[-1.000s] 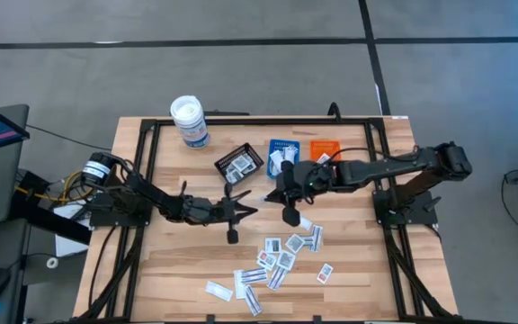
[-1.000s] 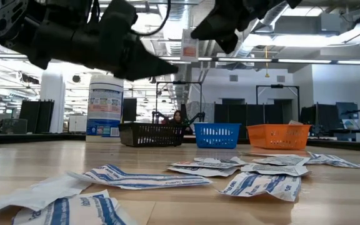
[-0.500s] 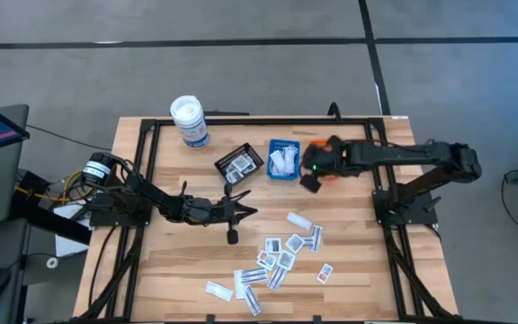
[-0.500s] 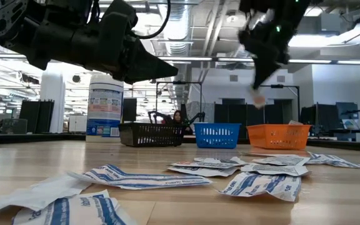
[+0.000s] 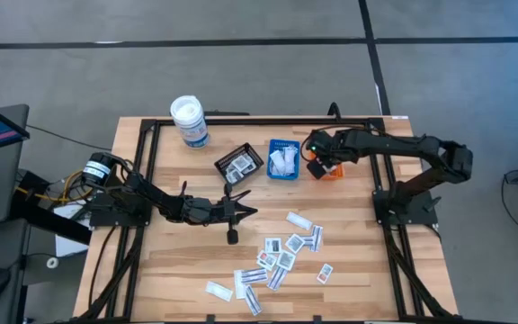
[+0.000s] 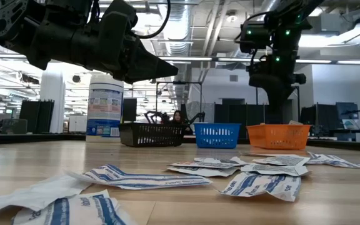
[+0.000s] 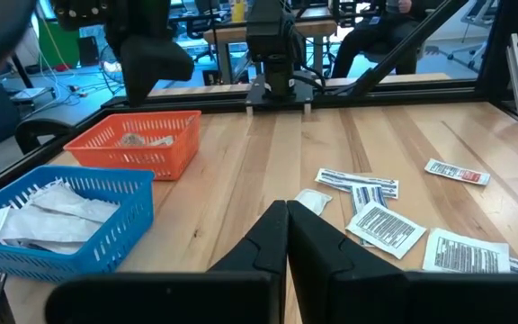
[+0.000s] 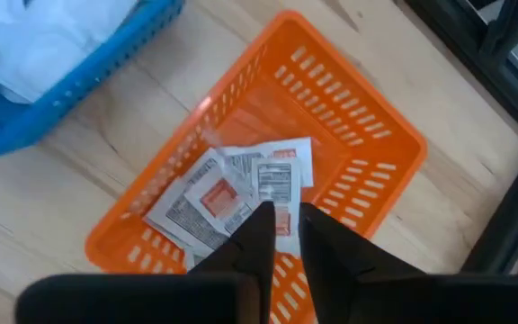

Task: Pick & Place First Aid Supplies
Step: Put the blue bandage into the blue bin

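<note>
Right gripper [image 5: 317, 167]: hangs over the orange tray [image 8: 349, 135], placed to drop a packet in; jaws slightly apart, nothing between them.
Left gripper [image 7: 286, 236]: waits mid-counter [image 5: 187, 261], jaws together, empty.
Packets [image 5: 281, 254]: most lie scattered on the counter's near half; a few red-print ones [image 8: 232, 193] already sit in the orange tray.
Blue tray [image 5: 282, 159]: holds white packets, likely sorted by print.
Wrist view only: the orange tray's contents.
Low view only: the right gripper's height above the tray.
</note>
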Available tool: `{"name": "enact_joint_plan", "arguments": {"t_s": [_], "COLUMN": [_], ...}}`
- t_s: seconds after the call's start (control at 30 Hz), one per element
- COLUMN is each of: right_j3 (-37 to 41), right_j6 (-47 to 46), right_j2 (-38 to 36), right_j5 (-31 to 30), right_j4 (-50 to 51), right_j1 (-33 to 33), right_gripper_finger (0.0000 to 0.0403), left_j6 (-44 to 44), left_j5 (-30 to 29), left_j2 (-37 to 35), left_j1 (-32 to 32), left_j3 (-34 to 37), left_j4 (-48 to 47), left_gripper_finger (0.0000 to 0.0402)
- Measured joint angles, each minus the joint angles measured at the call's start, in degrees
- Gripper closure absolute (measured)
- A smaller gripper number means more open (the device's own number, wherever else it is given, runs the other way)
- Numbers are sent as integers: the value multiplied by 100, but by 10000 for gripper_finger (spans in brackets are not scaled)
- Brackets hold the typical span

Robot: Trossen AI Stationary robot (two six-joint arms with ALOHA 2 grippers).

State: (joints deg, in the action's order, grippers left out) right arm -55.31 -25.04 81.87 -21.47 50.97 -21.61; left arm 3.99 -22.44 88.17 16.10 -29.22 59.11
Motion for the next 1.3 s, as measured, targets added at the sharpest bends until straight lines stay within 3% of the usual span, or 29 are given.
{"name": "enact_joint_plan", "arguments": {"t_s": [0.3, 0.67, 0.83, 1.07, 1.3], "right_j3": [-2, -2, -4, -4, -4], "right_j6": [-142, -672, -663, -204, 293], "right_j2": [-17, -11, -7, -4, -4], "right_j5": [158, 23, -48, 395, 784], "right_j4": [-258, -799, -1026, -1277, -1869], "right_j1": [476, 2793, 3513, 3696, 3641], "right_gripper_finger": [338, 337, 337, 327, 287], "left_j6": [0, 0, 0, 0, 0], "left_j5": [-1, -2, -2, -2, -2], "left_j2": [-1, -3, -3, -3, -5], "left_j1": [0, 0, -2, -1, -2], "left_j3": [-3, -3, -3, -3, -3], "left_j4": [-14, -33, -33, -33, -28], "left_gripper_finger": [392, 392, 392, 392, 392]}}
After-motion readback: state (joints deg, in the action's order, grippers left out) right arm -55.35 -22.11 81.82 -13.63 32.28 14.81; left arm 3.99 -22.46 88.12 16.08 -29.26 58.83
